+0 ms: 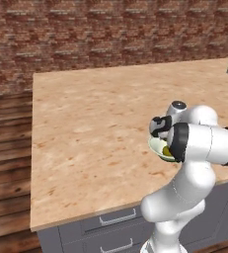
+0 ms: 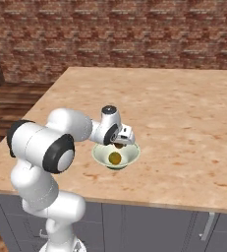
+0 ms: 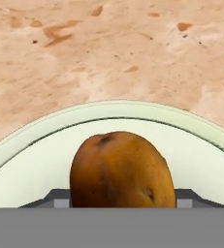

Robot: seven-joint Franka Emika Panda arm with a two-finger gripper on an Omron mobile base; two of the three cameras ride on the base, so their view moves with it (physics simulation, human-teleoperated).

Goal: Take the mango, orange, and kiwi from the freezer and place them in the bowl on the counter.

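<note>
half the bowl (image 1: 157, 148) hidden, orange (image 3: 122, 170) cropped

Stands at the lower right of the left base view and the lower left of the right base view as a white arm (image 2: 41, 147) with dark joints. Bends at a big elbow and reaches toward the middle of the picture. Points the gripper (image 2: 119, 143) downward there, wrist tipped forward. Has the two dark fingers pressed onto something orange-brown, low in the middle of the hand view.
</note>
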